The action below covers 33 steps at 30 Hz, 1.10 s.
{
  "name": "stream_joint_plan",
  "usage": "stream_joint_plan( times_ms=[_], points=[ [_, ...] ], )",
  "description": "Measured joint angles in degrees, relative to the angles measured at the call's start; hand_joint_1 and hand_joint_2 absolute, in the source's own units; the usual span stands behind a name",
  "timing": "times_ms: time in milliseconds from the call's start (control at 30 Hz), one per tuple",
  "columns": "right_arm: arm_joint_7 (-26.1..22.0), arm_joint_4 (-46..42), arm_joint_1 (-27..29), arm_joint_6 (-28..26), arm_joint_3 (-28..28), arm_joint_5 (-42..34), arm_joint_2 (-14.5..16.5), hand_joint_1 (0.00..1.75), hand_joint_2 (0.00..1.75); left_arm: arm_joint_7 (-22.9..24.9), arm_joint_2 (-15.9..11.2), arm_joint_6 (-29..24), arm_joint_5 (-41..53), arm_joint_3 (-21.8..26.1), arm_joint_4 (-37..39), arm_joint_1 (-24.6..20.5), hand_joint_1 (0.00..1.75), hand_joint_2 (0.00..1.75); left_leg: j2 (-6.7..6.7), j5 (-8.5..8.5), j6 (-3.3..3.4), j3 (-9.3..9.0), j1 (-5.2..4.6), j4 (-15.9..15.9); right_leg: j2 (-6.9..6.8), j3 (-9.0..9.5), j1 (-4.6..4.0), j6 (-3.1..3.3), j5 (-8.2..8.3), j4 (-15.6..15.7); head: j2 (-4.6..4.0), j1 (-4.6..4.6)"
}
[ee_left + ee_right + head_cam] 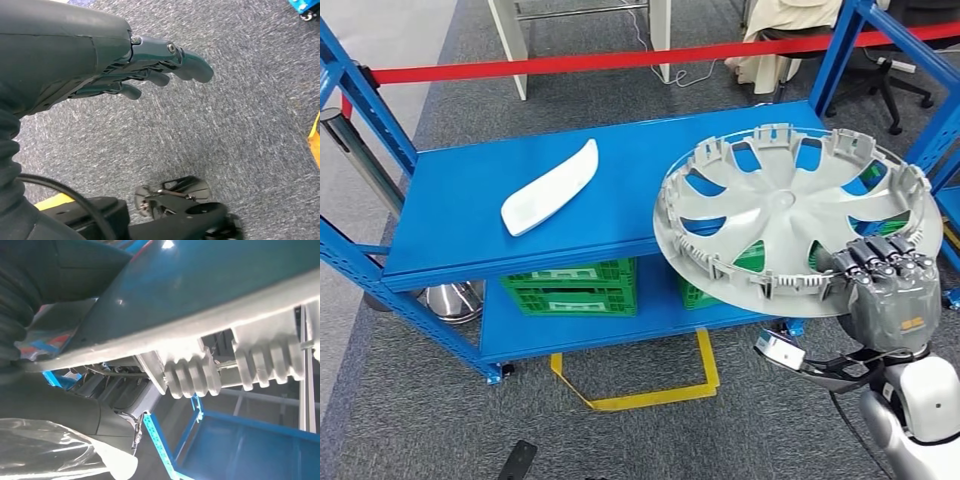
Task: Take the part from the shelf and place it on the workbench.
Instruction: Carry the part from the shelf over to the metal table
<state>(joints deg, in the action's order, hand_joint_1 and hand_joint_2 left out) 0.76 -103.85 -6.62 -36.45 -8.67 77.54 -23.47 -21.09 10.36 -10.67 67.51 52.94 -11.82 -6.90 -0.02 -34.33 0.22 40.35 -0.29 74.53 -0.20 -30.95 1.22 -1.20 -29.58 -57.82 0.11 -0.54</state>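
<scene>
Two green crates (573,286) stand on the lower shelf of the blue rack (456,215), stacked one on the other near its front edge; another green crate (750,262) stands further right on the same level, seen through the holes of the wheel cover. What is inside the crates cannot be seen.

The grey wheel cover (780,215) — the part of the task — is held up in the air over the right end of the upper shelf, tilted, its ribbed inner side facing the head camera. The right hand (890,285) grips it at the rim nearest the robot: the dark fingers (882,255) lie curled over the rim. In the right wrist view the rim with its ribbed clips (192,377) runs just above the hand.

A white curved part (550,187) lies on the upper shelf, left of its middle.

The left hand (113,60) hangs above the grey carpet (226,140), its fingers (188,65) stretched out and only slightly apart — it holds nothing.
</scene>
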Motion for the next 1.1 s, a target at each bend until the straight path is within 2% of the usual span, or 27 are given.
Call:
stream_joint_plan(
  times_ms=[33, 67, 133, 167, 200, 300, 367, 400, 467, 500, 533, 567, 600, 633, 667, 700, 733, 800, 867, 933, 967, 1000, 1033, 1067, 1100],
  points=[
    [-0.06, -0.07, 0.18, 0.05, 0.03, -0.32, 0.00, 1.75, 1.75, -0.01, -0.01, 0.00, -0.06, 0.00, 0.00, 0.03, 0.00, 1.75, 0.00, 0.83, 0.14, -0.31, 0.02, -0.12, 0.02, -0.07, -0.11, 0.05, 0.04, -0.02, 0.00, 0.00],
    [-0.17, -0.17, 0.41, 0.17, 0.08, -0.74, 0.00, 1.75, 1.75, -0.03, -0.01, 0.00, -0.14, 0.00, 0.00, 0.04, 0.00, 1.75, -0.02, 2.53, 0.41, -1.49, -0.01, -2.23, 0.05, -0.10, -0.22, 0.07, 0.05, -0.04, 0.00, 0.00],
    [-0.58, -0.55, 0.77, 0.48, 0.28, -1.77, 0.00, 1.75, 1.75, -0.10, -0.05, -0.01, -0.29, 0.01, 0.00, 0.03, 0.00, 1.75, -0.15, 6.05, 1.29, -4.97, -0.24, -9.14, 0.08, -0.22, -0.46, 0.05, 0.05, -0.07, 0.00, -0.04],
    [-0.81, -0.82, 0.84, 0.62, 0.41, -2.12, -0.01, 1.75, 1.75, -0.16, -0.08, -0.02, -0.34, 0.01, 0.00, 0.02, 0.00, 1.75, -0.20, 6.95, 1.68, -6.34, -0.41, -12.09, 0.08, -0.35, -0.54, -0.05, 0.13, -0.10, 0.00, -0.05],
    [-1.03, -1.09, 0.87, 0.72, 0.56, -2.39, -0.01, 1.75, 1.75, -0.21, -0.10, -0.04, -0.36, 0.02, 0.00, 0.01, 0.00, 1.75, -0.24, 7.22, 1.95, -7.08, -0.59, -13.88, 0.05, -0.54, -0.56, -0.21, 0.26, -0.10, 0.00, -0.05],
    [-1.63, -1.78, 0.94, 0.84, 1.03, -2.68, -0.04, 1.75, 1.75, -0.34, -0.13, -0.08, -0.40, 0.02, 0.00, 0.00, 0.00, 1.75, -0.29, 7.20, 2.30, -7.53, -0.65, -15.92, -0.15, -1.15, -0.42, -0.95, 0.34, -0.01, 0.00, -0.03],
    [-2.03, -2.11, 0.88, 0.86, 1.25, -2.55, -0.12, 1.75, 1.75, -0.40, -0.10, -0.10, -0.43, 0.03, 0.00, -0.04, 0.00, 1.75, -0.55, 7.42, 2.66, -7.93, -0.35, -17.43, -0.09, -2.44, -0.41, -1.32, -1.47, -2.10, 0.00, -0.22],
    [-2.24, -2.20, 0.80, 0.88, 1.30, -2.37, -0.17, 1.75, 1.75, -0.43, -0.08, -0.07, -0.44, 0.03, 0.00, -0.05, 0.00, 1.75, -0.73, 7.51, 2.78, -7.99, -0.28, -17.86, 0.02, -3.78, -0.37, -1.45, -3.11, -4.86, 0.00, -0.32],
    [-2.63, -2.26, 0.64, 0.99, 1.31, -1.84, -0.25, 1.75, 1.75, -0.46, -0.03, 0.02, -0.39, 0.04, 0.00, 0.02, 0.00, 1.75, -1.10, 7.64, 2.93, -7.86, -0.31, -17.89, 0.12, -6.95, -0.34, -1.71, -6.03, -12.12, 0.00, -0.43],
    [-2.83, -2.26, 0.62, 1.08, 1.28, -1.53, -0.26, 1.75, 1.75, -0.46, -0.02, 0.06, -0.37, 0.04, 0.00, 0.07, 0.00, 1.75, -1.36, 7.64, 2.93, -7.84, -0.32, -17.83, 0.12, -8.06, -0.30, -1.87, -6.40, -14.52, 0.00, -0.43],
    [-2.98, -2.26, 0.59, 1.17, 1.23, -1.23, -0.27, 1.75, 1.75, -0.46, -0.01, 0.07, -0.35, 0.04, 0.00, 0.10, 0.00, 1.75, -1.67, 7.64, 2.92, -7.83, -0.30, -17.73, 0.12, -8.27, -0.23, -2.04, -5.72, -14.93, 0.00, -0.44],
    [-3.10, -2.26, 0.51, 1.24, 1.15, -0.96, -0.28, 1.75, 1.75, -0.46, -0.01, 0.08, -0.34, 0.04, 0.00, 0.10, 0.00, 1.75, -2.07, 7.61, 2.87, -7.83, -0.24, -17.55, 0.20, -7.46, -0.08, -2.20, -4.07, -13.18, 0.00, -0.43],
    [-3.18, -2.26, 0.35, 1.28, 1.03, -0.69, -0.30, 1.75, 1.75, -0.46, 0.01, 0.09, -0.34, 0.04, 0.00, 0.08, 0.00, 1.75, -2.51, 7.52, 2.74, -7.79, -0.18, -17.28, 0.63, -5.81, 0.15, -2.38, -1.93, -9.71, 0.00, -0.45],
    [-3.25, -2.26, 0.09, 1.30, 0.89, -0.44, -0.31, 1.75, 1.75, -0.46, 0.02, 0.10, -0.33, 0.04, 0.00, 0.02, 0.00, 1.75, -2.94, 7.39, 2.51, -7.60, -0.21, -16.90, 1.56, -4.00, 0.36, -2.53, -0.48, -6.23, 0.00, -0.45],
    [-3.32, -2.32, -0.21, 1.31, 0.74, -0.23, -0.34, 1.75, 1.75, -0.46, 0.02, 0.12, -0.32, 0.03, 0.00, -0.06, 0.00, 1.75, -3.40, 7.29, 2.23, -7.20, -0.24, -16.33, 2.42, -2.45, 0.55, -2.52, 0.26, -3.20, 0.00, -0.44],
    [-3.38, -2.38, -0.45, 1.32, 0.60, -0.02, -0.37, 1.75, 1.75, -0.46, 0.01, 0.13, -0.30, 0.03, 0.00, -0.15, 0.00, 1.75, -3.82, 7.29, 1.92, -6.70, -0.27, -15.86, 3.11, -1.57, 0.64, -2.42, 0.37, -1.51, 0.00, -0.40],
    [-3.44, -2.44, -0.62, 1.37, 0.44, 0.16, -0.39, 1.75, 1.75, -0.46, 0.00, 0.16, -0.29, 0.03, 0.00, -0.18, 0.00, 1.75, -4.25, 7.40, 1.61, -6.18, -0.28, -15.51, 3.35, -1.32, 0.59, -2.25, -0.03, -1.14, 0.00, -0.36],
    [-3.51, -2.50, -0.79, 1.52, 0.11, 0.47, -0.42, 1.75, 1.75, -0.45, -0.03, 0.19, -0.26, 0.03, 0.00, -0.01, 0.00, 1.75, -4.83, 7.55, 1.09, -5.55, -0.17, -15.13, 2.42, -1.46, 0.58, -1.70, 0.04, -1.17, 0.00, -0.31],
    [-3.54, -2.50, -1.04, 1.71, -0.21, 0.71, -0.42, 1.75, 1.75, -0.45, -0.03, 0.21, -0.21, 0.03, 0.00, 0.17, 0.00, 1.75, -3.55, 6.09, 0.43, -4.59, -0.21, -13.13, 1.28, -1.47, 0.70, -0.96, 0.27, -1.06, 0.00, -0.03],
    [-3.58, -2.50, -1.37, 1.81, -0.44, 0.89, -0.42, 1.75, 1.75, -0.45, 0.00, 0.22, -0.16, 0.02, 0.00, 0.07, 0.00, 1.75, -1.44, 2.58, -0.22, -1.84, -0.07, -6.74, -0.01, -1.53, 0.65, -0.37, 0.36, -1.01, 0.00, 0.29],
    [-3.63, -2.50, -1.52, 1.84, -0.57, 0.95, -0.42, 1.75, 1.75, -0.46, 0.01, 0.22, -0.14, 0.02, 0.00, 0.02, 0.00, 1.75, -0.94, 0.92, -0.42, -0.20, 0.09, -2.86, -0.71, -1.57, 0.58, -0.24, 0.37, -1.01, 0.00, 0.33],
    [-3.68, -2.50, -1.63, 1.86, -0.73, 1.02, -0.42, 1.75, 1.75, -0.45, 0.01, 0.24, -0.11, 0.02, 0.00, 0.01, 0.00, 1.75, -0.71, -0.01, -0.54, 0.95, 0.22, 0.04, -1.41, -1.58, 0.53, -0.20, 0.37, -1.01, 0.00, 0.33],
    [-3.74, -2.50, -1.74, 1.88, -0.92, 1.11, -0.42, 1.75, 1.75, -0.45, 0.02, 0.26, -0.09, 0.02, 0.00, 0.03, 0.00, 1.75, -0.60, 0.13, -0.56, 1.23, 0.30, 1.01, -2.09, -1.58, 0.50, -0.19, 0.36, -1.01, 0.00, 0.32],
    [-3.76, -2.50, -1.86, 1.89, -1.16, 1.20, -0.42, 1.75, 1.75, -0.45, 0.02, 0.27, -0.06, 0.02, 0.00, 0.05, 0.00, 1.75, -0.44, 1.30, -0.51, 0.48, 0.34, -0.25, -2.73, -1.55, 0.49, -0.19, 0.36, -1.02, 0.00, 0.32],
    [-3.79, -2.50, -2.02, 1.90, -1.40, 1.32, -0.42, 1.75, 1.75, -0.45, 0.01, 0.26, -0.04, 0.02, 0.00, 0.04, 0.00, 1.75, 0.05, 3.18, -0.36, -1.19, 0.32, -3.47, -3.36, -1.49, 0.48, -0.20, 0.35, -1.02, 0.00, 0.32]
  ],
)
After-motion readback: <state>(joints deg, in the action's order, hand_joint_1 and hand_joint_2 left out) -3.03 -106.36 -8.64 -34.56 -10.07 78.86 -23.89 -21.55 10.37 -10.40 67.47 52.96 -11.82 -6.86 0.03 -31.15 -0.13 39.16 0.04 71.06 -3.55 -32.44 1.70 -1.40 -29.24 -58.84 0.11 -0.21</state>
